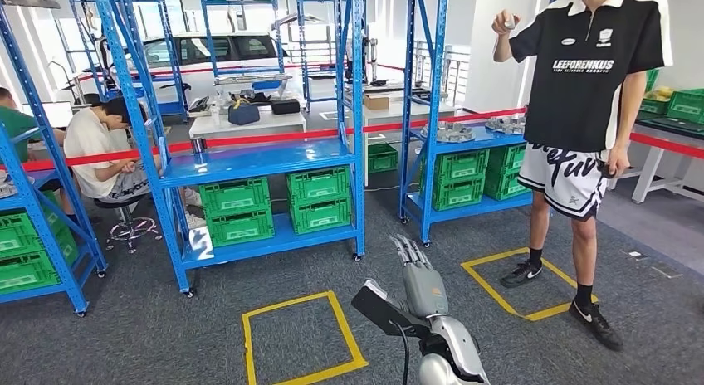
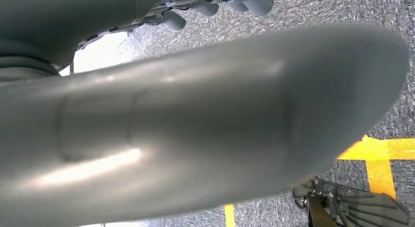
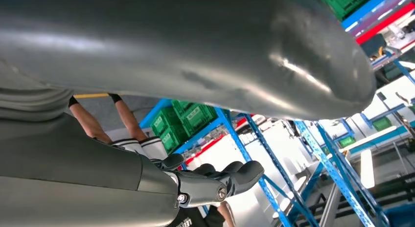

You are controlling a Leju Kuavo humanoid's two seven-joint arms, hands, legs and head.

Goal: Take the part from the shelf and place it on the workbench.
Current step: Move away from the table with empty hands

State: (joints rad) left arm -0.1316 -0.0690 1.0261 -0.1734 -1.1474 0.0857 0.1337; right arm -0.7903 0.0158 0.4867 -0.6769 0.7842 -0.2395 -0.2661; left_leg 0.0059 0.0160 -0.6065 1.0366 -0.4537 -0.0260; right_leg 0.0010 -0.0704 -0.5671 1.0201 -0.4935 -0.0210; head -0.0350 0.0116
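Grey metal parts [image 1: 449, 134] lie on the upper level of the blue shelf [image 1: 465, 144] at the centre right, more of them [image 1: 507, 124] further along. My right hand [image 1: 419, 277] is raised low in the head view, short of the shelves, fingers stretched forward and holding nothing. In the right wrist view that hand [image 3: 147, 183] has its fingers [image 3: 235, 174] pointing at blue racks, with nothing in them. My left hand [image 2: 195, 119] hangs over grey carpet, its thumb apart from the fingers [image 2: 215, 6], holding nothing.
A person [image 1: 585, 95] stands right of the parts shelf, one hand raised with a small object. A wider blue shelf [image 1: 257, 161] with green crates [image 1: 237, 209] stands in the centre. A person [image 1: 104, 148] sits at left. Yellow tape squares [image 1: 303, 339] mark the carpet. A table [image 1: 668, 136] stands far right.
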